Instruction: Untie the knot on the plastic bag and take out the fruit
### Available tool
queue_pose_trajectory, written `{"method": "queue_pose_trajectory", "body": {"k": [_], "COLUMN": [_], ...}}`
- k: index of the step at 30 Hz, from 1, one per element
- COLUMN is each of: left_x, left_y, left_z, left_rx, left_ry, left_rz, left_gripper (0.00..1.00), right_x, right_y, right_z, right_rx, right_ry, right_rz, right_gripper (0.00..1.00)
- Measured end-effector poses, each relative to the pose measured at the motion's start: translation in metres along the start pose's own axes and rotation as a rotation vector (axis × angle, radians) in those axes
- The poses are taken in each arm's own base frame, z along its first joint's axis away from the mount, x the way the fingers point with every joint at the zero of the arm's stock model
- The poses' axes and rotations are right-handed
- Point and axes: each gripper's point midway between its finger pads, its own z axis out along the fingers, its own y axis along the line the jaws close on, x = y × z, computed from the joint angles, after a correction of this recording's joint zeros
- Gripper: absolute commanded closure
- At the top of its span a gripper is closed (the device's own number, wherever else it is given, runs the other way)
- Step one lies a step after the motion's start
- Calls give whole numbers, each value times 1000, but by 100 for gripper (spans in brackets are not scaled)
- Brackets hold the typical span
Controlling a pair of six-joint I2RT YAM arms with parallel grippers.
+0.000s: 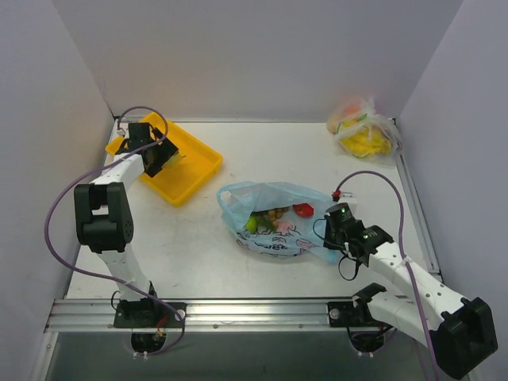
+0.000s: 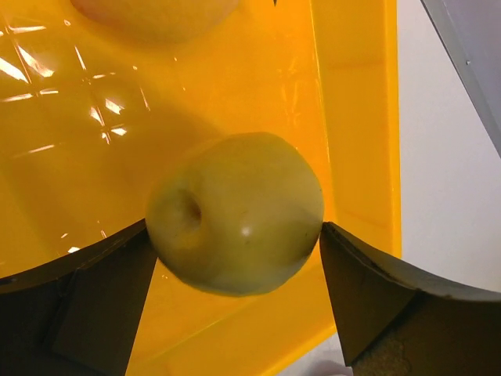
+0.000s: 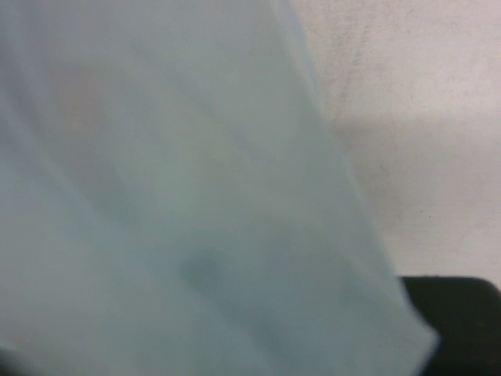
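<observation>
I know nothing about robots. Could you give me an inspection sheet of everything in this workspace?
Surface: white tabletop, no spills seen.
Job's things: light blue plastic bag lies open mid-table, fruit inside; green apple over yellow plastic tray, yellowish fruit in it.
Clutter: clear bag with yellow-orange contents, far right corner.
Grippers: left tool flanks the apple, grip unclear; right tool shut on the blue bag's edge.
Cables: purple cables loop along both arms.
Surroundings: plain white walls on three sides.

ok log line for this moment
left claw: open around green apple, over yellow tray | right claw: shut on plastic bag | more fruit inside
</observation>
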Motion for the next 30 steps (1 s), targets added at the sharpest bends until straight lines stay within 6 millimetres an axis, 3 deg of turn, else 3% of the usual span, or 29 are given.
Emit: {"method": "queue_pose_trajectory", "body": {"k": [6,11,14,17,20,22,24,27,30], "left_x": [-24,-23,-16,-4,19,50,85,138,190], "left_y": [-9,-12,-15,-32,-70,-102,-121,-133,-128], "left_z": [-1,-11,-33,-67,-114,-154,-188,-230,-257], "left_rx": [18,29,44,93,197,302,391,490,531], "left_ry": [-37,-35,-37,-49,-70,-76,-64,-25,29], "left_rz": [-19,-13,10,78,212,332,444,587,711], "left_gripper": [3,3,3,2,3,3,2,3,3], "right_x": [1,1,-1,-4,-5,-5,-5,-7,-9], "right_y": [0,-1,0,0,1,1,1,2,2], "right_z": [1,1,0,-2,-4,-4,-4,-6,-7], "right_rx": [4,5,0,-7,-12,-13,-15,-21,-25], "right_ry": [6,7,-1,-16,-23,-23,-27,-38,-47], "right_rz": [-5,-10,-11,-6,-5,-4,-3,2,6], "right_gripper": [83,81,81,81,82,82,82,82,82]}}
